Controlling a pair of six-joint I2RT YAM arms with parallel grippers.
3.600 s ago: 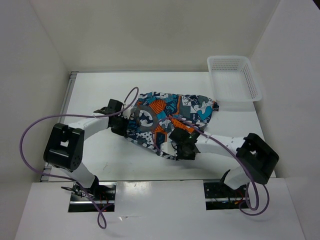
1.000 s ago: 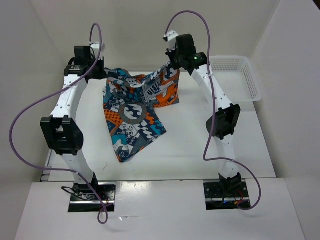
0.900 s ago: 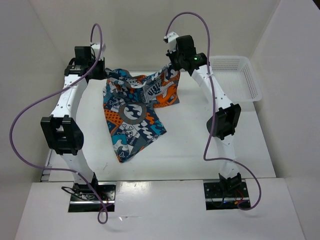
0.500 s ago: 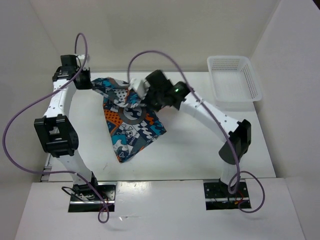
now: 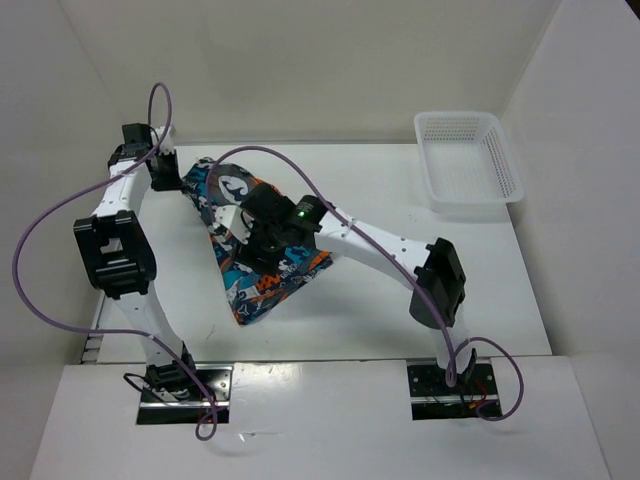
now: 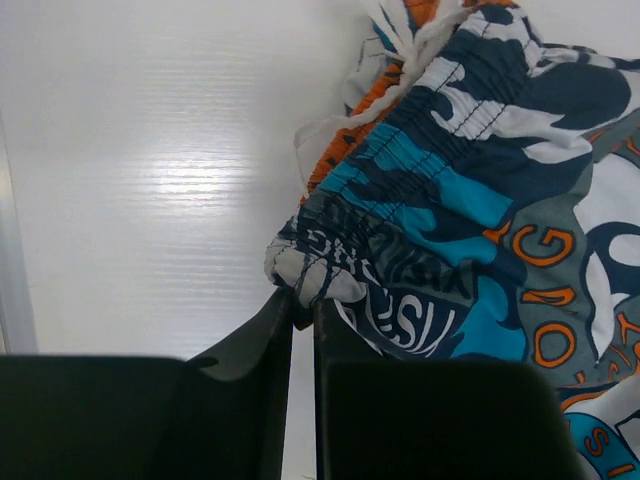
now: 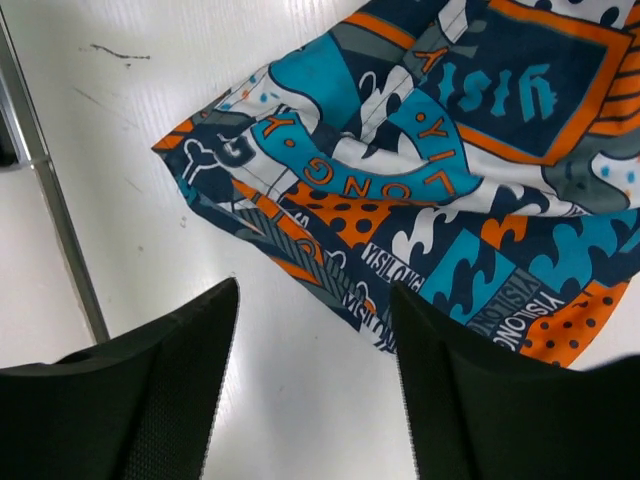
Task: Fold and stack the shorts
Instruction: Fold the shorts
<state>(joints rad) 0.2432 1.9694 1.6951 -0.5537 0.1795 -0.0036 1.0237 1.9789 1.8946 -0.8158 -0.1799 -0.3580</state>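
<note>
The shorts [image 5: 262, 290], in a teal, orange, white and dark grey patchwork print, lie folded on the white table left of centre. My left gripper [image 5: 175, 175] is at their far-left corner, shut on the gathered waistband edge [image 6: 300, 282]; the rest of the shorts [image 6: 470, 200] spread to its right. My right gripper [image 5: 250, 245] hovers over the middle of the shorts, open and holding nothing. In the right wrist view its fingers [image 7: 215, 320] frame bare table at the shorts' hem [image 7: 450, 180].
A white mesh basket [image 5: 468, 160] stands at the table's far right corner. A metal rail [image 7: 50, 200] runs along the table's left edge. Purple cables loop over both arms.
My right gripper has let go of the shorts, opened, and swung left over them. The raised half of the shorts has dropped onto the table. My left gripper has stayed at the waistband.
</note>
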